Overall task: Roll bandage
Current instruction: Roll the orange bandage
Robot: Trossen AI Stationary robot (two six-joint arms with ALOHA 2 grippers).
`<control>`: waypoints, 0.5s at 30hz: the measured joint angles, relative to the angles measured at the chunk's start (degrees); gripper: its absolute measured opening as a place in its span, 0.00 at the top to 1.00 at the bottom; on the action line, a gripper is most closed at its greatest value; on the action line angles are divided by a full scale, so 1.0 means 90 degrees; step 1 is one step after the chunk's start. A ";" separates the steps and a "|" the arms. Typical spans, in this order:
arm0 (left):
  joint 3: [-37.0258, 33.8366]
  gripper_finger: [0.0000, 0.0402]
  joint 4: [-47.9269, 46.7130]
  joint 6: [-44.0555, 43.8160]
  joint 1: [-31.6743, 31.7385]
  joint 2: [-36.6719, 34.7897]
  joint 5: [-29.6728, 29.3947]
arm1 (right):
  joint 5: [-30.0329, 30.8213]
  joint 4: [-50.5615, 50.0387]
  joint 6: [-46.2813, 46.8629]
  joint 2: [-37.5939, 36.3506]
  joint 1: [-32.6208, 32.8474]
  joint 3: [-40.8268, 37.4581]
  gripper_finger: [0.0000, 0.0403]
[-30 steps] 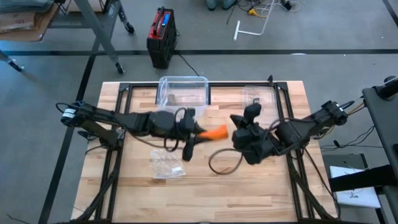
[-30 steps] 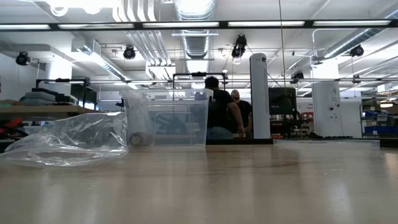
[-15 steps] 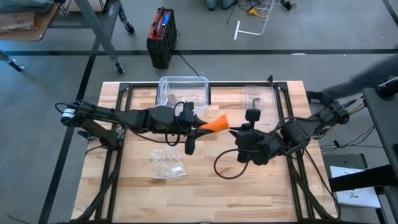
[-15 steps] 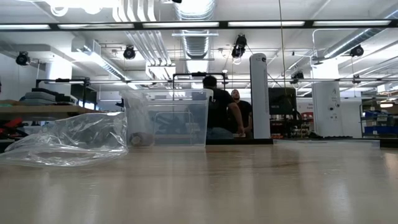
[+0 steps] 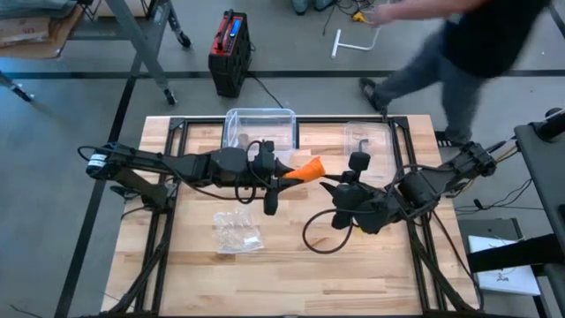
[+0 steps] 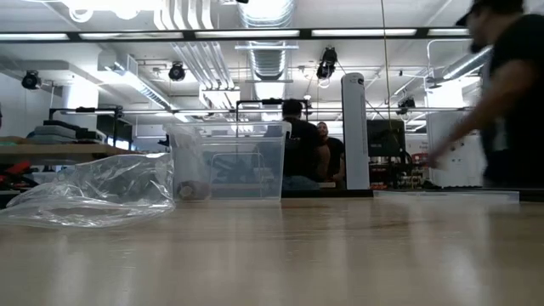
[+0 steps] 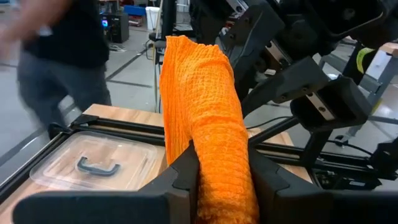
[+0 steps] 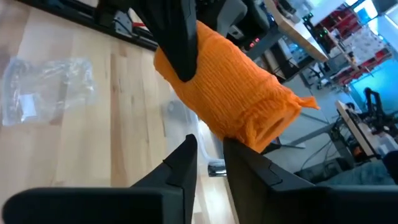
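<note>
Orange mesh bandage roll [image 5: 305, 170], one only, clamped between the fingers of the left gripper [image 5: 284, 173] above the middle of the wooden table [image 5: 291, 274], free end pointing toward the right gripper [image 5: 334, 187] just beside it. Right gripper's fingers slightly parted and closed on nothing, tips near the roll's end. Elsewhere: one crumpled plastic bag [image 5: 237, 233], one clear plastic bin [image 5: 259, 130], one clear lid [image 5: 366, 138], one person [image 5: 459, 44] walking past.
</note>
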 joint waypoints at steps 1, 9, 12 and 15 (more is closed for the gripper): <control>0.0000 0.82 -0.0008 0.0001 0.0004 0.0000 -0.0018 | 0.0033 -0.0033 0.0043 0.0000 -0.0003 0.0000 0.80; -0.0010 0.83 -0.0013 0.0001 0.0009 0.0000 -0.0019 | 0.0203 -0.0076 0.0097 -0.0053 -0.0001 -0.0002 0.82; -0.0024 0.82 -0.0031 0.0001 0.0006 0.0000 -0.0014 | 0.0204 -0.0037 0.0026 -0.0053 -0.0013 -0.0002 0.81; -0.0024 0.83 -0.0016 0.0056 0.0004 0.0000 -0.0001 | 0.0207 0.0104 -0.0098 -0.0053 -0.0013 -0.0002 0.79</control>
